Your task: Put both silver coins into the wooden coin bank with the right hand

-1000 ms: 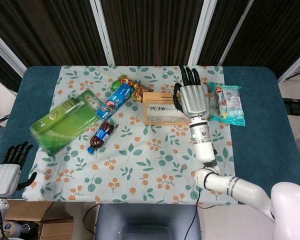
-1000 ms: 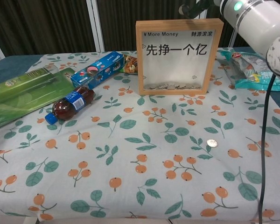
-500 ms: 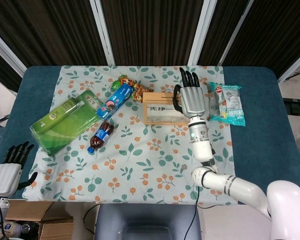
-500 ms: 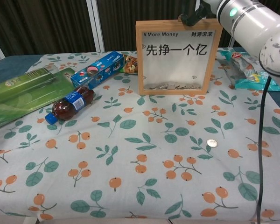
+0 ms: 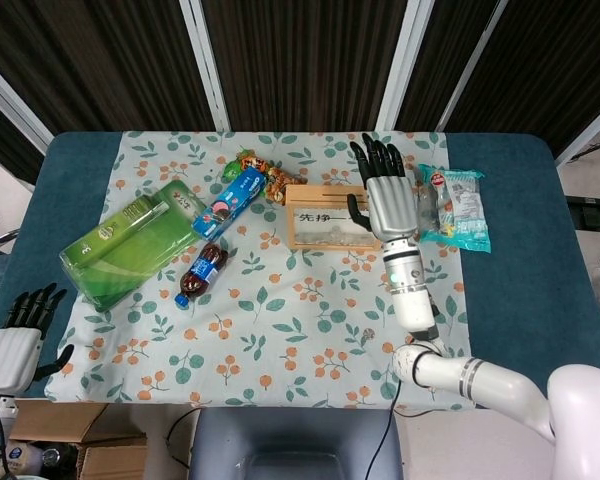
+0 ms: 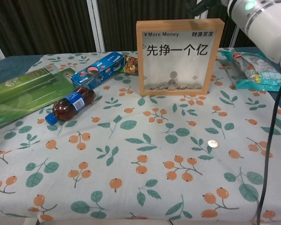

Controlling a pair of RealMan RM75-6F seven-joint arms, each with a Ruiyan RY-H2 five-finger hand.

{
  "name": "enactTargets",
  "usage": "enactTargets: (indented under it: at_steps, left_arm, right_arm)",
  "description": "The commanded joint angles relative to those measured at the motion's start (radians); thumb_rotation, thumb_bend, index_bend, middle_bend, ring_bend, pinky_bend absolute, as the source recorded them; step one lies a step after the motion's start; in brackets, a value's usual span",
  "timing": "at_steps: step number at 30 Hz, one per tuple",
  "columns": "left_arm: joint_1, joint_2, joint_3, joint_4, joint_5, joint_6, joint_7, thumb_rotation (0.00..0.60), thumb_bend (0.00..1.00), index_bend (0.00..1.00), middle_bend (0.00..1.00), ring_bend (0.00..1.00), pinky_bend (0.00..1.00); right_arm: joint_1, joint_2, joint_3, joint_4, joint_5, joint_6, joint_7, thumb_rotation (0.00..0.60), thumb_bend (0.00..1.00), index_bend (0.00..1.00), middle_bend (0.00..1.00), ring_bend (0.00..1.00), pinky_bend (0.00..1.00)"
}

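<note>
A: Where is your right hand [image 5: 388, 195]?

B: Above the right end of the coin bank [image 6: 179, 56], fingers spread wide and holding nothing. In the chest view its dark thumb and white forearm show, at the bank's top right corner.

A: And the coins?

B: One silver coin [image 6: 173, 75] shows behind the bank's clear front, upright, just above the pile of coins at the bottom. The other silver coin [image 6: 212, 144] lies flat on the flowered cloth [image 6: 131, 154], well in front of the bank and a little to its right.

A: Your left hand [image 5: 20, 335]?

B: Far from the bank, over the desk's [image 5: 540, 260] near left corner, fingers apart and empty.

A: What else sits near the bank?

B: A blue cookie box [image 6: 101, 69] and a cola bottle [image 6: 70, 104] to its left, a teal snack bag [image 6: 253, 70] to its right.
</note>
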Motion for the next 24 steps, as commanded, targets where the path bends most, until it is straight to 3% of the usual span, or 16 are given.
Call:
enactTargets:
  at_steps: [1,7,14,24]
  left_arm:
    - [0.001,0.002,-0.001,-0.001,-0.002,0.001,0.001,0.6,0.31,0.0,0.0,0.0,0.0]
    - [0.006,0.009,-0.001,-0.01,-0.005,0.008,0.011,0.6,0.31,0.0,0.0,0.0,0.0]
    - [0.011,-0.001,0.002,-0.007,-0.008,0.008,0.012,0.6,0.31,0.0,0.0,0.0,0.0]
    - [0.02,-0.015,0.012,0.015,0.004,0.019,-0.001,0.6,0.31,0.0,0.0,0.0,0.0]
  right_arm:
    - [-0.106,0.076,-0.105,-0.118,-0.197,0.15,0.101,0.6,0.61,0.0,0.01,0.0,0.0]
    - [-0.278,0.156,-0.346,-0.157,-0.463,0.324,0.157,0.6,0.61,0.0,0.01,0.0,0.0]
    - [-0.452,0.124,-0.54,-0.028,-0.571,0.41,0.168,0.6,0.6,0.0,0.01,0.0,0.0]
    - [-0.572,0.006,-0.6,0.186,-0.503,0.286,0.186,0.6,0.54,0.01,0.01,0.0,0.0]
